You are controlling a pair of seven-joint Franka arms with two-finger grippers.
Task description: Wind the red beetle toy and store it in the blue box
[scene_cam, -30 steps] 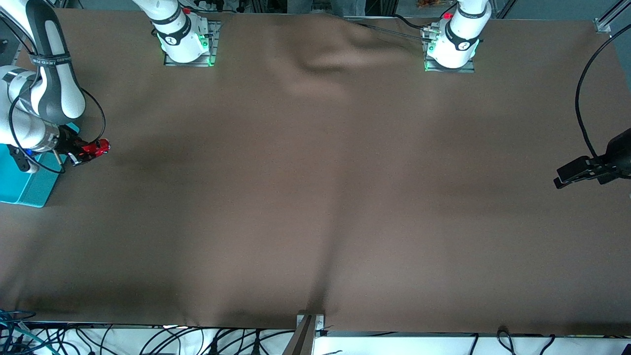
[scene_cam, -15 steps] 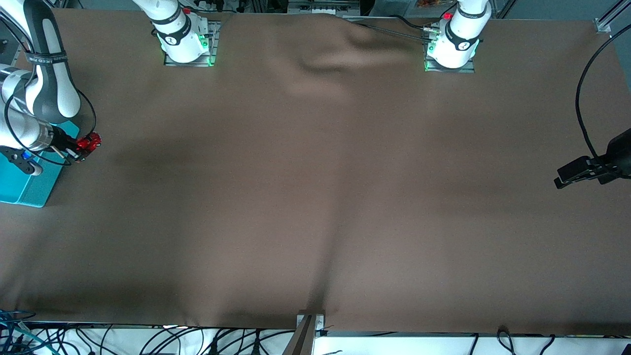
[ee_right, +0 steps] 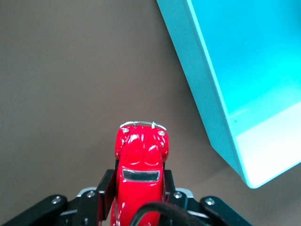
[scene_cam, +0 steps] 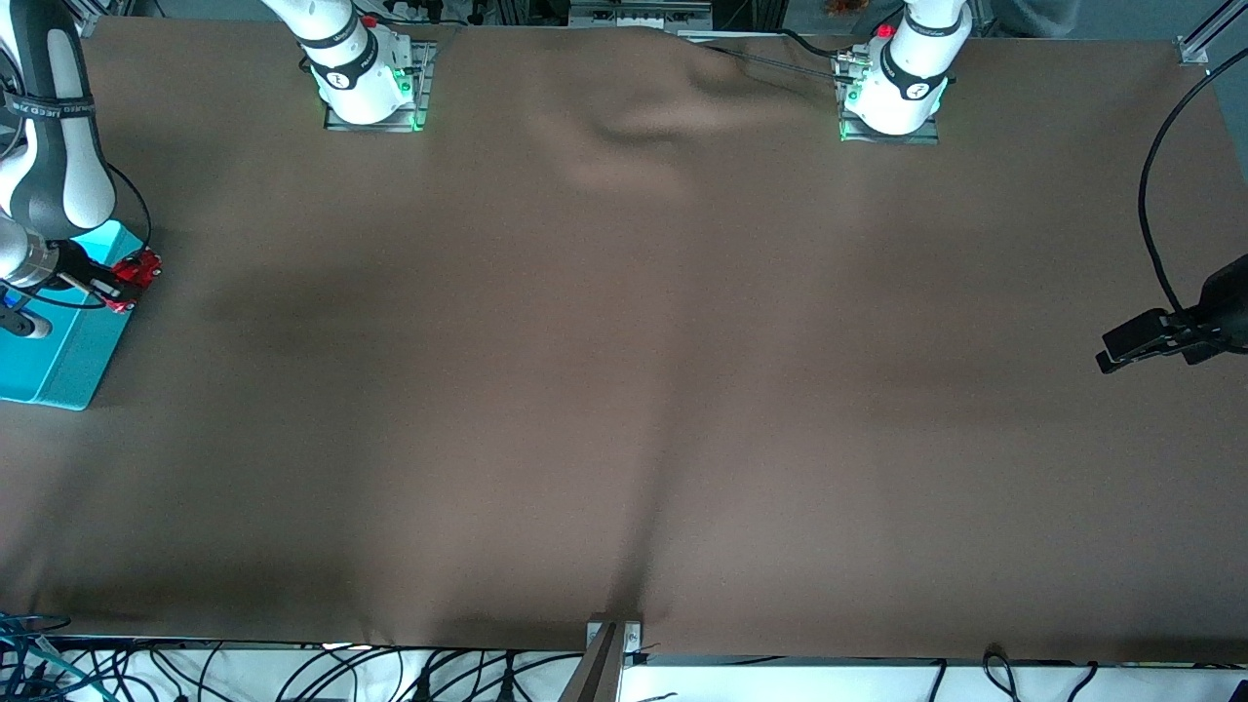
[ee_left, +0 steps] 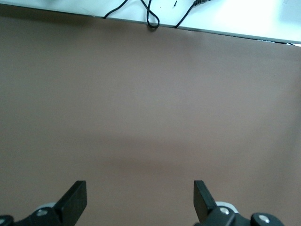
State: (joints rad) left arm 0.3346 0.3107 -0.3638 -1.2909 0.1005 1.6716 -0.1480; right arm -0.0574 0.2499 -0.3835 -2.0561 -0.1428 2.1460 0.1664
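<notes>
blue box (scene_cam: pixel 58 361) cut off at edge (front view), red beetle toy (ee_right: pixel 139 174) rear hidden

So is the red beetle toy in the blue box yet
Not yet. The right gripper holds the red beetle toy over the cloth beside the blue box.

Soft overhead light is falling evenly over the brown worktop (scene_cam: pixel 624 390), leaving broad, faint shadows along its cloth folds. Green lamps are glowing at both arm bases. The blue box (ee_right: pixel 244 70) is shining bright cyan inside, nearly washing out at one corner. Small highlights are glinting on the sharply focused red beetle toy (ee_right: pixel 140 160).
</notes>
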